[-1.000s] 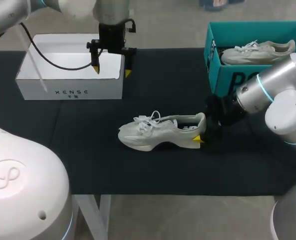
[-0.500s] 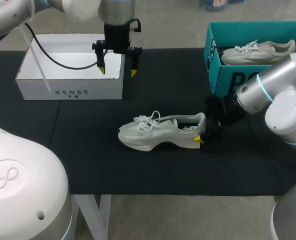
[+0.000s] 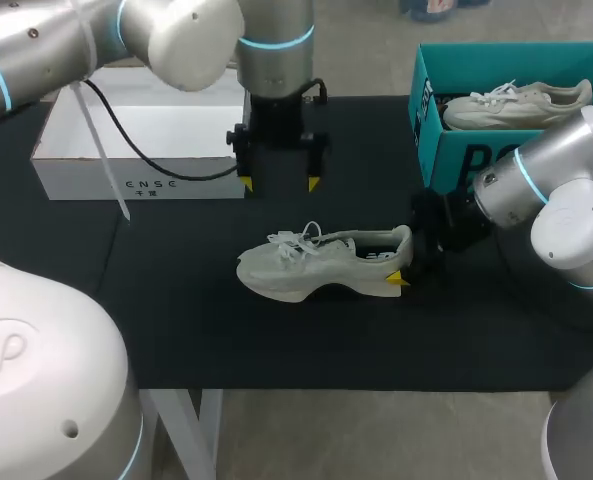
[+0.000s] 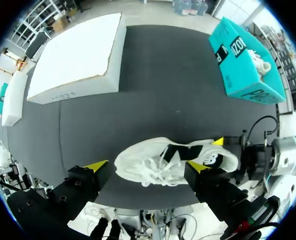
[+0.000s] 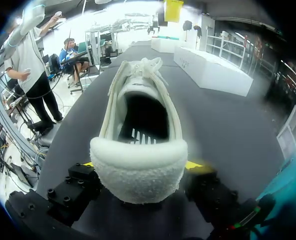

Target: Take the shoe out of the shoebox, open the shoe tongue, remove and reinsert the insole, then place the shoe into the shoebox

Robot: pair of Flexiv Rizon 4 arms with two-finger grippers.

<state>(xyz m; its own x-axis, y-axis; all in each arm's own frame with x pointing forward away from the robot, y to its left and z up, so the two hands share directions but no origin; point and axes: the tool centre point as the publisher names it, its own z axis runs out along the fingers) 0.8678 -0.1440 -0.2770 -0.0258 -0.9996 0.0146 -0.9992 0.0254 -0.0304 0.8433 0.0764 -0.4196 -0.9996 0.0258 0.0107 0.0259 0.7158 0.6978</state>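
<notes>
Shoe (image 3: 316, 265) out of the box, standing on its sole on the counter (image 3: 176, 310). The right arm's fingers (image 3: 398, 278) pinch the heel from both sides, steadying it. The left arm's fingers (image 3: 314, 184) hang spread wide above the laces (image 3: 294, 243), touching nothing. Step in hand, as judged: opening the tongue. The next move calls for lowering the spread fingers to the tongue behind the laces and nipping it without dragging the shoe.

Black-topped table (image 3: 176, 330), white leg (image 3: 209, 425) below front edge
</notes>
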